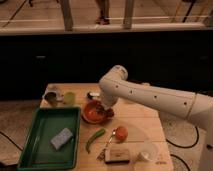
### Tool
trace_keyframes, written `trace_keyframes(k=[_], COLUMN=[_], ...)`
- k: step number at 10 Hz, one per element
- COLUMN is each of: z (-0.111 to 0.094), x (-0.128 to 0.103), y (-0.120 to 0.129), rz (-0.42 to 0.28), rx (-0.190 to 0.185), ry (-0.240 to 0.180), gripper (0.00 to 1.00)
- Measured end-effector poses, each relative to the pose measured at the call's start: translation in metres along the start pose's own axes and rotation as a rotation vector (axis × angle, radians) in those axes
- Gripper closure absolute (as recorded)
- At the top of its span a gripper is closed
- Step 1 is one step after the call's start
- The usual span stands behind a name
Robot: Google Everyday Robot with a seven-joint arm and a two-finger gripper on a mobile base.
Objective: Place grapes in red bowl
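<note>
The red bowl [90, 114] sits on the wooden table just right of the green tray. My gripper [103, 107] hangs at the end of the white arm, low over the bowl's right side. A dark reddish lump, the grapes [107, 113], shows at the gripper's tip above the bowl's right rim. The arm hides how the grapes sit against the gripper and the bowl.
A green tray [37, 150] with a grey sponge [62, 138] lies at the left. An orange fruit [121, 132], a green pepper [95, 139], a small box [116, 155] and a white cup [147, 152] lie in front. A dark bowl [51, 96] and a green cup [68, 98] stand behind.
</note>
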Motion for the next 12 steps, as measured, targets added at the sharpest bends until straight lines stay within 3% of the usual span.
trace_keyframes(k=[12], z=[0.010], x=[-0.011], y=[-0.022], rz=[-0.037], rx=[0.051], ry=[-0.034], gripper=[0.99])
